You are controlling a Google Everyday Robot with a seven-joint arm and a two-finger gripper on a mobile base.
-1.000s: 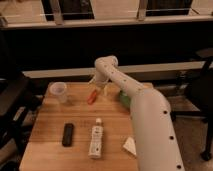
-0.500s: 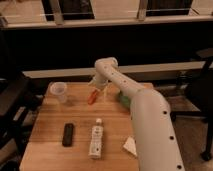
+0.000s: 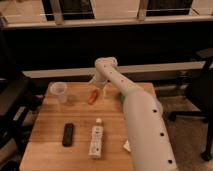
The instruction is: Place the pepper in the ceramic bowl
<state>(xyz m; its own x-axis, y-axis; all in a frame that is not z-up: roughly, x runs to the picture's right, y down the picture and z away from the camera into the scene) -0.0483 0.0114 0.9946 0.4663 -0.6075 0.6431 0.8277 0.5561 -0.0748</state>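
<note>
The small orange-red pepper (image 3: 92, 97) is on the far middle of the wooden table (image 3: 50, 125). It rests on the wood and is not held. My gripper (image 3: 98, 86) hangs from the white arm directly above the pepper's upper end, touching it or very close. Only a green sliver of the ceramic bowl (image 3: 120, 98) shows to the right of the pepper. The arm hides the rest of the bowl.
A translucent plastic cup (image 3: 59, 91) stands at the far left of the table. A black remote-like object (image 3: 68, 134) and a white bottle (image 3: 95, 140) lie near the front. A white scrap (image 3: 127, 145) shows beside the arm. Dark chairs stand left and right.
</note>
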